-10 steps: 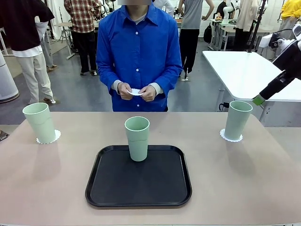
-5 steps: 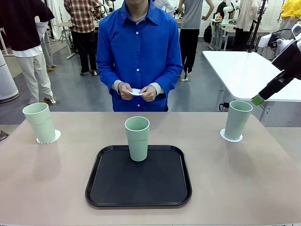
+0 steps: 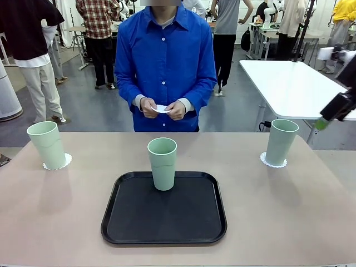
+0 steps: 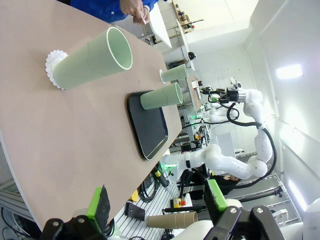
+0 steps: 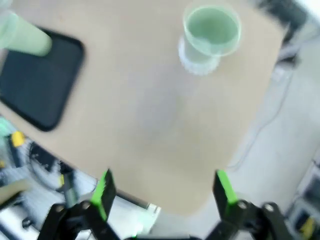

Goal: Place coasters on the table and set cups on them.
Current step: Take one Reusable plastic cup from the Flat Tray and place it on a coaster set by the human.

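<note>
Three mint-green cups stand on the beige table [image 3: 278,211]. The left cup [image 3: 45,144] sits on a white coaster [image 3: 65,161]. The right cup [image 3: 280,141] has another coaster [image 3: 273,163] under it. The middle cup [image 3: 162,163] stands in the black tray [image 3: 167,222]. A third coaster [image 3: 161,108] is held in the person's hands. My right gripper [image 3: 321,123] hangs open to the right of the right cup [image 5: 210,32], above and apart from it, and is empty [image 5: 164,190]. My left gripper [image 4: 157,200] is open and empty, off the table edge, well back from the left cup [image 4: 95,59].
A white table [image 3: 289,83] stands behind the right corner. The person in a blue shirt [image 3: 164,61] stands at the far edge, opposite the tray [image 4: 147,125]. Bare tabletop lies on both sides of the tray [image 5: 40,80].
My right gripper has drawn back to the right and slightly down, away from the right cup. The cups, the coasters and the person's hands have stayed put.
</note>
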`<state>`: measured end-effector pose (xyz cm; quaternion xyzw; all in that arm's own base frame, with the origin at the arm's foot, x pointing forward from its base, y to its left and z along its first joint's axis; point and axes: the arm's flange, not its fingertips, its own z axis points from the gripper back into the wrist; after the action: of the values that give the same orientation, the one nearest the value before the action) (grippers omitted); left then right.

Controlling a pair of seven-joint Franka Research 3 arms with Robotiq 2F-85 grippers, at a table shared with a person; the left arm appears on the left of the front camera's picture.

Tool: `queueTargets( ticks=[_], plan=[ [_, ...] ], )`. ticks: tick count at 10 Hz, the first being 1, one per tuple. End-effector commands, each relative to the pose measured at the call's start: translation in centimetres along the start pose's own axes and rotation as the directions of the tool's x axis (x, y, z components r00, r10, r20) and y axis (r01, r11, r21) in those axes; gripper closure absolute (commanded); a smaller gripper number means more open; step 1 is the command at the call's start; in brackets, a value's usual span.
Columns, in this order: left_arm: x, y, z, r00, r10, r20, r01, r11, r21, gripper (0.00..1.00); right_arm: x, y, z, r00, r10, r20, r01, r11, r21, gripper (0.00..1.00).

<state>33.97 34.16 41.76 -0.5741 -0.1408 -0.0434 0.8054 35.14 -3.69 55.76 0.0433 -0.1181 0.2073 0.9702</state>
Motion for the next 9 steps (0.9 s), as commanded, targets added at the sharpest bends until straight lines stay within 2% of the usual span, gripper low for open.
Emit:
queueTargets(
  ticks=[1, 2, 3, 4, 5, 6, 7, 8, 9],
  plan=[
    [-0.3, -0.2, 0.1, 1.000, -0.005, -0.003, 0.005, 1.000, -0.004, 0.00, -2.0, -0.2, 0.8, 0.979, -0.168, -0.118, 0.169, 0.986, 0.000, 0.00],
    [-0.3, -0.2, 0.1, 1.000, -0.005, -0.003, 0.005, 1.000, -0.004, 0.00, -2.8, 0.0, 0.2, 0.984, -0.143, -0.109, 0.147, 0.989, 0.021, 0.00],
    [-0.3, -0.2, 0.1, 1.000, -0.005, -0.003, 0.005, 1.000, -0.004, 0.00, -1.7, -0.9, 0.3, 0.992, -0.106, -0.073, 0.105, 0.994, -0.010, 0.00],
    [-0.3, -0.2, 0.1, 1.000, -0.005, -0.003, 0.005, 1.000, -0.004, 0.00, -2.9, -1.1, 0.4, 0.983, -0.148, -0.113, 0.149, 0.989, -0.001, 0.00],
    [-0.3, -0.2, 0.1, 1.000, -0.005, -0.003, 0.005, 1.000, -0.004, 0.00, -4.1, -1.6, 0.1, 0.991, -0.120, -0.067, 0.135, 0.942, 0.309, 0.00],
    [-0.3, -0.2, 0.1, 1.000, -0.005, -0.003, 0.005, 1.000, -0.004, 0.00, -5.5, -3.5, 0.5, 0.988, -0.154, -0.030, 0.142, 0.788, 0.599, 0.00],
    [-0.3, -0.2, 0.1, 1.000, -0.005, -0.003, 0.005, 1.000, -0.004, 0.00, -6.8, -5.8, 0.8, 0.977, -0.214, -0.012, 0.154, 0.660, 0.736, 0.00],
    [-0.3, -0.2, 0.1, 1.000, -0.005, -0.003, 0.005, 1.000, -0.004, 0.00, -8.4, -8.1, 0.6, 0.961, -0.277, -0.008, 0.167, 0.556, 0.814, 0.00],
    [-0.3, -0.2, 0.1, 1.000, -0.005, -0.003, 0.005, 1.000, -0.004, 0.00, -10.0, -9.9, 0.0, 0.950, -0.311, -0.012, 0.174, 0.498, 0.849, 0.00]
  ],
)
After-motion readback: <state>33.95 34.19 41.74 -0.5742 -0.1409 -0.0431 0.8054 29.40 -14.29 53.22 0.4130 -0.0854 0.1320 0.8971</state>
